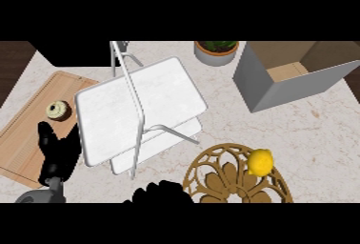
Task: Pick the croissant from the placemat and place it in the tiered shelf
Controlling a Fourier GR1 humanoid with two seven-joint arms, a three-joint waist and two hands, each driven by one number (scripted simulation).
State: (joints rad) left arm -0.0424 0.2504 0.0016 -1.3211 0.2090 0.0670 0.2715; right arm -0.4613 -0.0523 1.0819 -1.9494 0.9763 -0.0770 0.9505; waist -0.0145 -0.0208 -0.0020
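A yellow, lemon-like rounded item (260, 162) lies on the right part of a round brown openwork placemat (218, 178) at the lower middle. The white two-tier shelf (137, 107) on thin metal legs stands in the centre, both tiers bare. My right hand (163, 191) shows at the lower edge, just left of the placemat and apart from the yellow item, fingers curled and the inside of its grip hidden from view. My left hand (60, 152) rests open, fingers up, over the wooden board at the left.
A wooden cutting board (28, 128) at the left carries a small ring-shaped pastry (58, 110). An open grey box (295, 71) stands at the back right, with a potted plant (216, 51) beside it. A dark block (77, 53) sits at the back left.
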